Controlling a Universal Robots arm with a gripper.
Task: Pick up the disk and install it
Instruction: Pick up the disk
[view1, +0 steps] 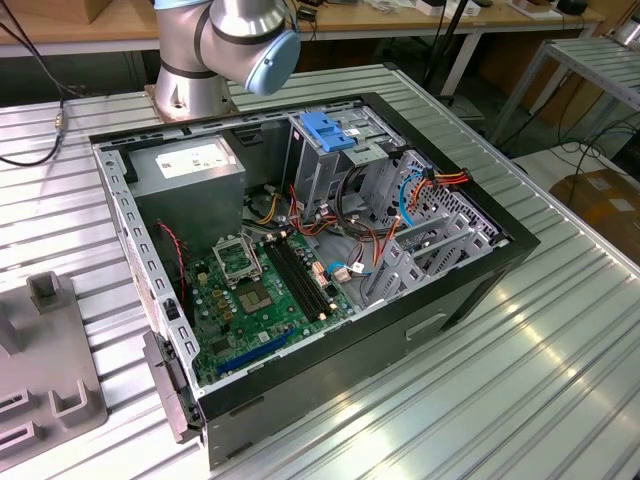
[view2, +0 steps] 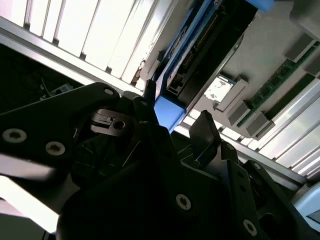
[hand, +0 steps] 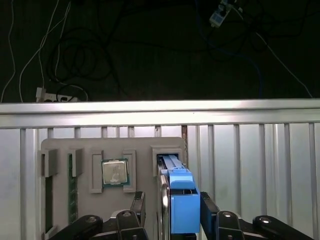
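I have the slatted aluminium table (view1: 560, 330) carrying the open black desktop computer case (view1: 350, 350), which lies on its side, I judge so its bays face up for the install. The grey moulded parts tray (hand: 100, 145) lies on the same slats. The grey-metal disk in its bright blue plastic carrier (hand: 182, 200) stands on edge in one tray slot, which I judge leaves its flat faces free to grasp. My black two-finger gripper (hand: 172, 207) straddles it with fingers (hand: 207, 210) apart and a gap on one side, so nothing is clamped. A square silver processor chip (hand: 114, 172) rests in a neighbouring recess. The disk's label and lower edge are hidden from me.
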